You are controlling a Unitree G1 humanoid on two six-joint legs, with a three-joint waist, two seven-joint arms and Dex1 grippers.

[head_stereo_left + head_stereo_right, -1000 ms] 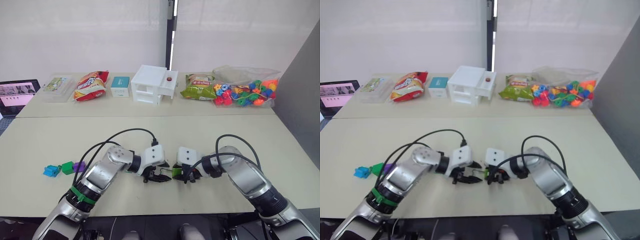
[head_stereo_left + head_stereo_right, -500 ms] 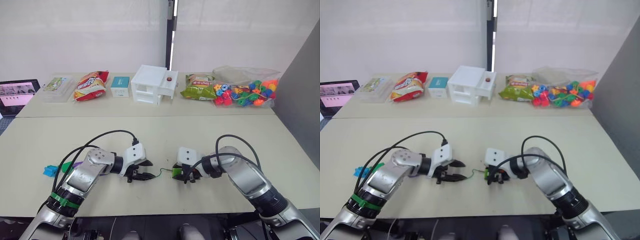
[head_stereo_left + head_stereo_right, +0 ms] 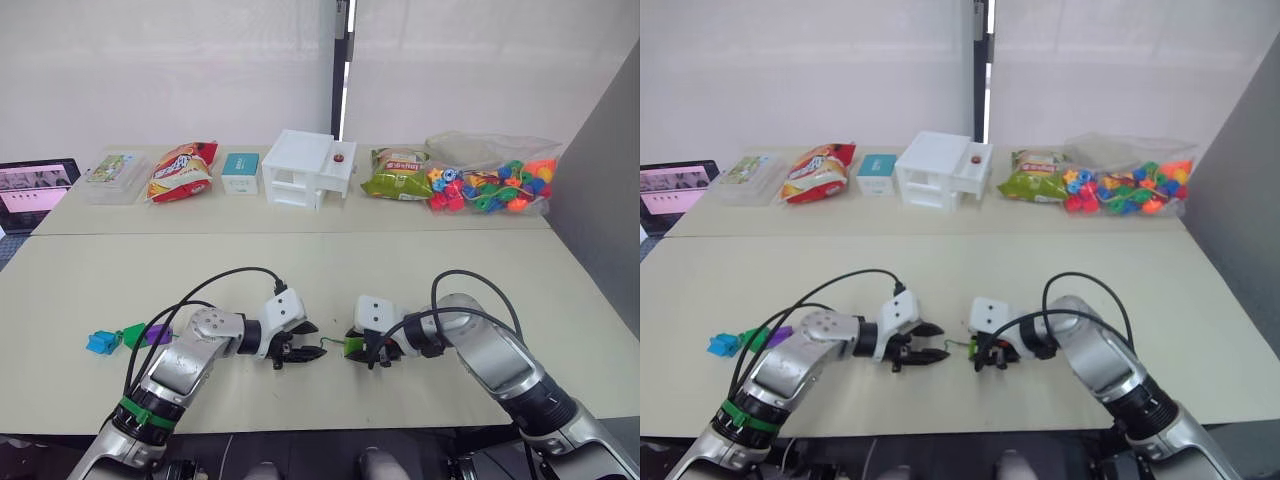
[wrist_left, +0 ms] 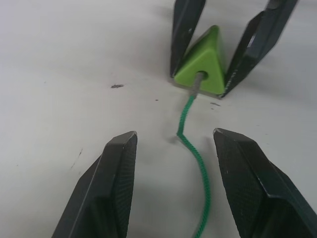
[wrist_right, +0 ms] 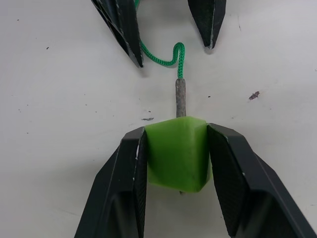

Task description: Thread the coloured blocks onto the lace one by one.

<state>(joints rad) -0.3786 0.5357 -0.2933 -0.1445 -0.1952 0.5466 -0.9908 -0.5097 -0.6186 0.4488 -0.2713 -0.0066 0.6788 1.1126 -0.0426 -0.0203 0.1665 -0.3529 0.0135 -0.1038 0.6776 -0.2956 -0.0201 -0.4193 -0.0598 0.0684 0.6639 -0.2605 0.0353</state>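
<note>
My right gripper (image 5: 176,133) is shut on a light green block (image 5: 177,153) resting on the table at front centre (image 3: 353,346). The lace's brownish stiff tip (image 5: 181,96) is stuck into the block's hole, and the green lace (image 4: 194,148) trails away from it towards my left gripper (image 3: 301,352). That gripper is open, its fingers (image 4: 116,188) on either side of the cord and not touching it. A blue block (image 3: 100,342), a dark green block (image 3: 133,335) and a purple block (image 3: 158,333) lie in a row at the far left.
Along the back table stand a clear bag of mixed beads (image 3: 490,180), a white drawer box (image 3: 305,168), two snack bags (image 3: 182,170) (image 3: 397,172), a teal box (image 3: 240,172), a clear box (image 3: 113,175) and a tablet (image 3: 35,190).
The left gripper drew away to the left half a second ago and has since come back right, close to the right gripper. The right gripper and its block have not moved.
</note>
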